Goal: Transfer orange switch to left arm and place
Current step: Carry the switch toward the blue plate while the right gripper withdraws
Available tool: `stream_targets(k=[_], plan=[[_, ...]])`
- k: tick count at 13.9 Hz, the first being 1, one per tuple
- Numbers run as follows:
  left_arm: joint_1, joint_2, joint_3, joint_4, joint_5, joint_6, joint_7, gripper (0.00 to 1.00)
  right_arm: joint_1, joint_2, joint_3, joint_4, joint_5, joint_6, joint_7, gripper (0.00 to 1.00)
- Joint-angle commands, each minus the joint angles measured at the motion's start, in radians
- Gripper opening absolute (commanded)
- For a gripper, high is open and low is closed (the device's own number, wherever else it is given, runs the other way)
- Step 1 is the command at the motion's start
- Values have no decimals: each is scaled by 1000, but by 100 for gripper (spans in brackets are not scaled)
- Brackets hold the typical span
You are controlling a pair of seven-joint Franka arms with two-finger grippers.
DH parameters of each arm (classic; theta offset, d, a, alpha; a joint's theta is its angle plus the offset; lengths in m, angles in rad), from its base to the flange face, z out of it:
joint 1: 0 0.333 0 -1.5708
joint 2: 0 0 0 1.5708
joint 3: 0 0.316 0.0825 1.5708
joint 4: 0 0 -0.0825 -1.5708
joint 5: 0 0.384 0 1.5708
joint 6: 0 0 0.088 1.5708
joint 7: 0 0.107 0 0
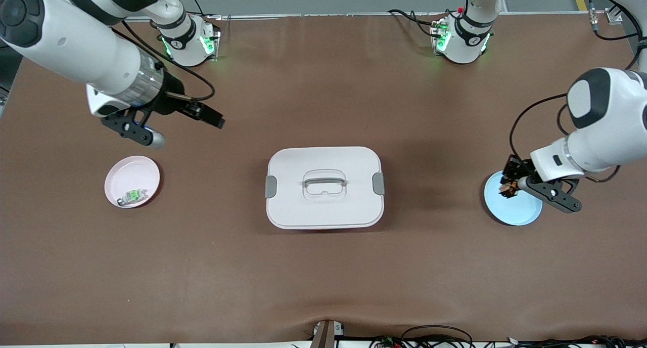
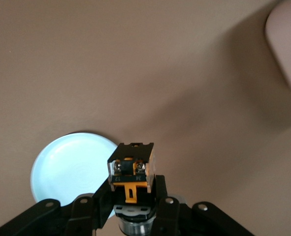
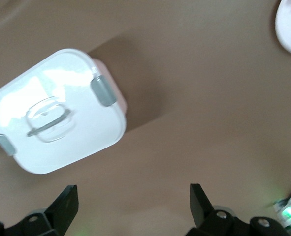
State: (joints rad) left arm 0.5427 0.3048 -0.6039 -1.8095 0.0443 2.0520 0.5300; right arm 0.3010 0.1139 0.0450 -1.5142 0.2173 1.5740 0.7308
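The left gripper (image 1: 509, 185) is clenched on the orange switch (image 2: 131, 169), lifted high above the blue plate (image 1: 520, 214) at the left arm's end of the table. The right gripper (image 1: 172, 123) hangs released above the table near the pink plate (image 1: 126, 173) – waiting. The box (image 1: 323, 206) sits between them – a low, straight carry could clip its lid, or a loose pinch drop the part

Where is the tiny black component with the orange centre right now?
The black-and-orange switch is clamped in the left gripper, over the round pale-blue plate at the left arm's end of the table, well clear of the white latched box.
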Motion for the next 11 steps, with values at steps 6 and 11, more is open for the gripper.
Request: stream_targets(k=[6,11], plan=[[56,187,-14,38,353,62,427,0,-203,-147,12,-184,-74,3,-405,100],[114,322,-13,33,397,197,729,0,-276,-204,12,-224,-144,3,-551,100]])
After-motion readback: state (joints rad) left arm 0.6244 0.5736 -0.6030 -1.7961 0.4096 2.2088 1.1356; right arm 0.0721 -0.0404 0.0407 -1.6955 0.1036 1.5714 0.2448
